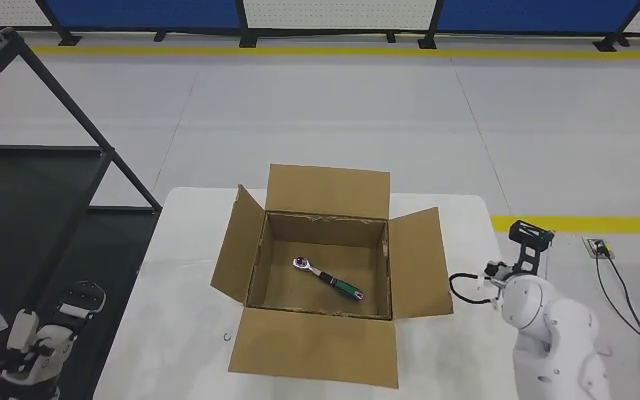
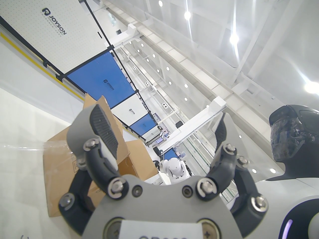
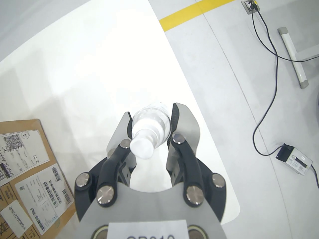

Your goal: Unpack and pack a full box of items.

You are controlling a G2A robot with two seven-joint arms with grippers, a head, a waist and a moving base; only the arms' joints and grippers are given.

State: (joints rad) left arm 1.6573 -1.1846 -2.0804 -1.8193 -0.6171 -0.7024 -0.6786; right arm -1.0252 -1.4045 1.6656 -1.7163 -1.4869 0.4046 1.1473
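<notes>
Clear bottle [image 3: 149, 125] sat clamped in the right hand [image 3: 152, 111] near the table's [image 3: 87, 63] right edge; left hand [image 2: 160, 112], spread wide, pointed upward; ratchet [image 1: 327, 279] lay in box [image 1: 326, 192].

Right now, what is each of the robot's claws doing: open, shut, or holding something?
Left gripper: open, holding nothing.
Right gripper: closed on a clear plastic bottle with a white cap.

Your left gripper [image 2: 162, 115] points up toward the ceiling [image 2: 224, 13], with its jaws spread wide. Behind one ribbed pad [image 2: 104, 128] you can see the cardboard box [image 2: 59, 155] sitting on the white tabletop [image 2: 22, 125] with its flaps raised. Beyond the box runs a row of blue and white partition panels [image 2: 99, 83]. The small white shape [image 2: 174, 167] past the box may be the other arm, but it is too far off to be sure.
</notes>
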